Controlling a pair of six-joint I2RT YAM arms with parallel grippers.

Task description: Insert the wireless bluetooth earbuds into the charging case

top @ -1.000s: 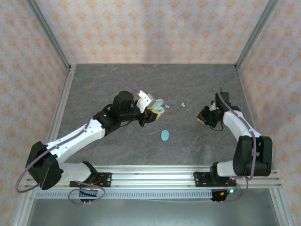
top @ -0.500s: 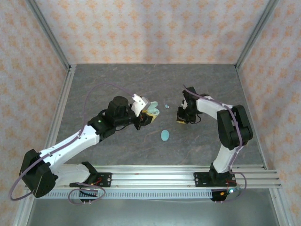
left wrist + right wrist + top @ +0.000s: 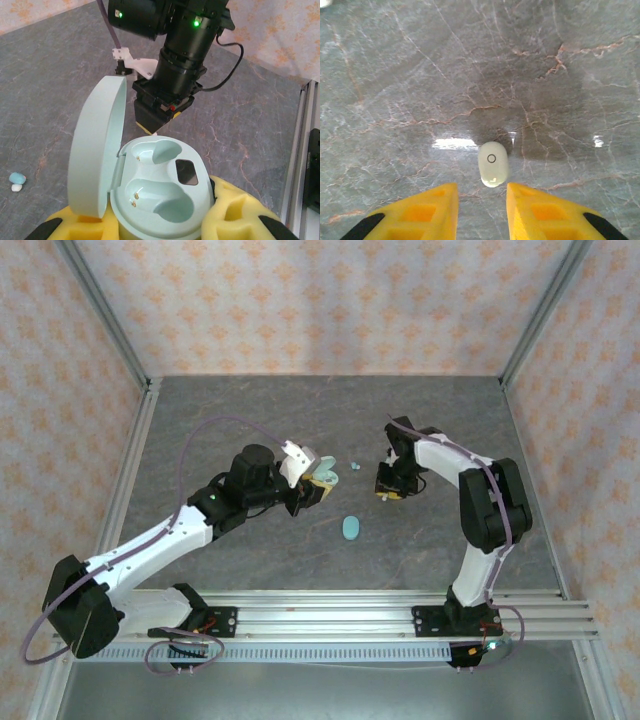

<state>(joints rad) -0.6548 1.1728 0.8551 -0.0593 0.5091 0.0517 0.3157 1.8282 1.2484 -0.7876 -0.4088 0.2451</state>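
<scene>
Mint-green plastic, oval and glossy: the charging case (image 3: 165, 210) is clamped between the yellow foam pads (image 3: 235, 215) of my left gripper (image 3: 160, 222). Its lid (image 3: 97, 145) is hinged upright on the left of my wrist view. Both moulded wells face up, with gold contact pins showing in each.

On my right wrist camera, a whitish pebble-shaped plastic earbud (image 3: 493, 164) lies flat on the grey marbled table (image 3: 560, 75), a small ring marked on its top. My right gripper (image 3: 481, 189) stands over it with the yellow jaws parted. The earbud is just ahead of the gap and, as far as I can tell, touches neither finger; nothing is gripped.

From above, I see the right gripper just right of the held case, near it but apart. A light blue earbud (image 3: 17, 177) and a smaller white piece (image 3: 16, 188) lie close together on the table, on the lid's side of the case. A closed teal oval second case (image 3: 351, 528) lies on the table nearer the arm bases, between the two arms.
</scene>
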